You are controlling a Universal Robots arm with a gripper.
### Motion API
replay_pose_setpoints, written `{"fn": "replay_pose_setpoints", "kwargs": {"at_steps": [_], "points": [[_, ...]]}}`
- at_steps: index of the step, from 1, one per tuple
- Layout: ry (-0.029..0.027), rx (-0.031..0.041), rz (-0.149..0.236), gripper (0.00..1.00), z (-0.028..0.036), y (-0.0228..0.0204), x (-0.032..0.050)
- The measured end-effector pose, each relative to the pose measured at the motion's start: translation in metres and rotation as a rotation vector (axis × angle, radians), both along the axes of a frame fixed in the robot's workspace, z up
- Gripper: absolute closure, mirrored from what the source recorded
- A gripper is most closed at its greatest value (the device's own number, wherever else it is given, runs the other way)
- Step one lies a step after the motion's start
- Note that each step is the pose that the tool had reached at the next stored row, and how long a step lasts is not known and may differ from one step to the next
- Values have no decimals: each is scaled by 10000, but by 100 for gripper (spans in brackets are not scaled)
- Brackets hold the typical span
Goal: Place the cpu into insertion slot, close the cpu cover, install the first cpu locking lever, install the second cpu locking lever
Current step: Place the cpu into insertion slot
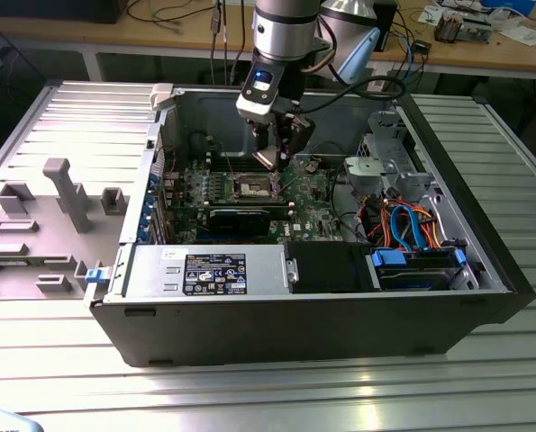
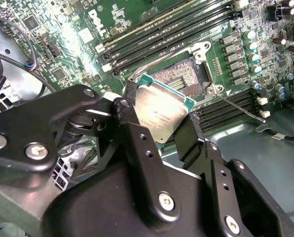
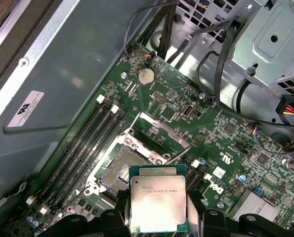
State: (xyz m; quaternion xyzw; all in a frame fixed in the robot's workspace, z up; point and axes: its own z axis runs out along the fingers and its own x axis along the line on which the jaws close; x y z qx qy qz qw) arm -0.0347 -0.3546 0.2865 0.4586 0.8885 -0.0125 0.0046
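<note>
One arm, exterior view: the gripper [image 1: 279, 151] hangs inside an open computer case [image 1: 484, 270] that lies on a ribbed metal table [image 1: 249, 396]. It is just above the green motherboard [image 1: 314, 193] and close to the insertion slot [image 1: 254, 187].
Grip, second wrist view: two black fingers [image 2: 132, 123] are pressed onto opposite edges of the cpu [image 2: 161, 112], pinching it. The chip sits tilted, with its dull silvery top toward the camera.
Socket, second wrist view: the insertion slot [image 2: 179, 81] lies uncovered just beyond the chip, its brownish contact field exposed. The cpu is held in the air and not seated.
Lever, second wrist view: a thin metal locking lever [image 2: 240, 106] stands free beside the socket.
Cover, first wrist view: the cpu cover [image 3: 159, 137] is swung up from the insertion slot [image 3: 119, 170], its window open.
Chip, first wrist view: the cpu [image 3: 158, 202] rides between the fingertips just beside the open slot, clear of its rim.
Surroundings, first wrist view: long memory slots [image 3: 82, 143] run alongside the socket.
</note>
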Motion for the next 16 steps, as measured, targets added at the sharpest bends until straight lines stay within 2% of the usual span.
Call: {"fn": "replay_pose_setpoints", "kwargs": {"at_steps": [16], "points": [[0,-13,-279,45,-13,0,0]]}}
